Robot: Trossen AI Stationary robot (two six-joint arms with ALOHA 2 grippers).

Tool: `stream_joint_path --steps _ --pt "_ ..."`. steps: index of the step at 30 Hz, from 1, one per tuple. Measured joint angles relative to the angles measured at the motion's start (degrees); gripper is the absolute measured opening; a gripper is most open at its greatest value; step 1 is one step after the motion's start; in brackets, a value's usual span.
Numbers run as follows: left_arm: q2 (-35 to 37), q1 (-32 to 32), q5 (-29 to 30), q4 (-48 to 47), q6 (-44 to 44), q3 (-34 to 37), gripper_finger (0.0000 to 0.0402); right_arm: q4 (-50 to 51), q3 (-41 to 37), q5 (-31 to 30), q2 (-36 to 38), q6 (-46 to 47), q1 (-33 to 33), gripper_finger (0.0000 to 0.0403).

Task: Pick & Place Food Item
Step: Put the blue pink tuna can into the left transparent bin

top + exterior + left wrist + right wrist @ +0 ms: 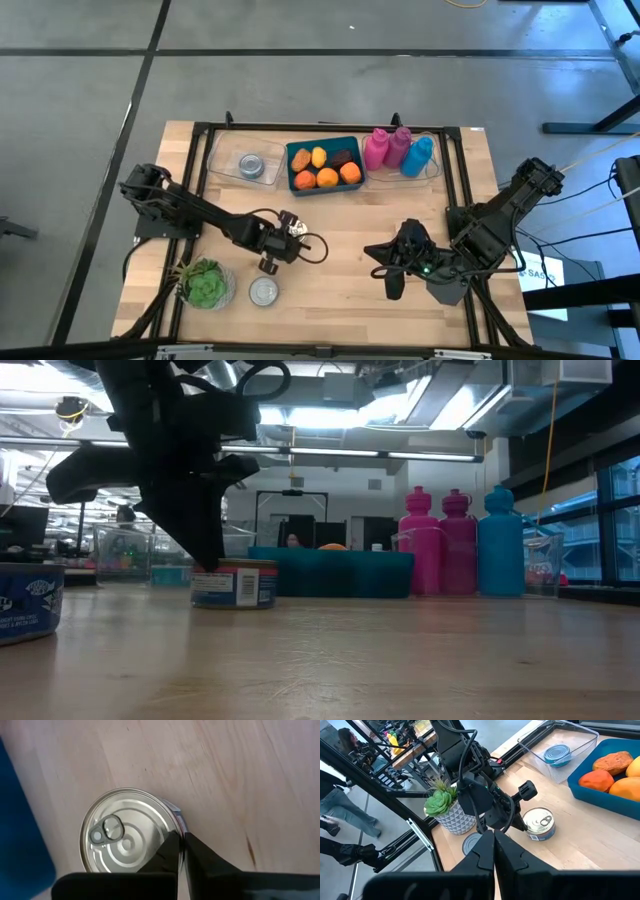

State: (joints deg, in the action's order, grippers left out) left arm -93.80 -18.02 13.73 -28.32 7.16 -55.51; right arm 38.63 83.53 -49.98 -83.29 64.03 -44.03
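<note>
Table (330, 250) of pale wood carried a blue tray (324, 166) of food at its far edge. Left gripper (268, 266), fingers pressed together and empty, hung just above a tin can (264, 291). Right gripper (393, 285) rested closed, holding nothing.

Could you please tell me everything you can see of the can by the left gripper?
The can is short and round, of silvery metal with a ringed lid, an unopened pull tab and a blue printed label. It stands upright on the wooden table, in front of the blue tray. The shut left gripper is at its rim, seemingly touching.
</note>
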Motion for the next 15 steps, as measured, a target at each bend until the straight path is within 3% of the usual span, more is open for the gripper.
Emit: stream_joint_path --steps 15 --pt "10.27 -0.26 0.05 -1.83 -2.03 0.27 0.0001 0.02 0.00 -0.13 0.00 -0.15 0.00 0.0006"
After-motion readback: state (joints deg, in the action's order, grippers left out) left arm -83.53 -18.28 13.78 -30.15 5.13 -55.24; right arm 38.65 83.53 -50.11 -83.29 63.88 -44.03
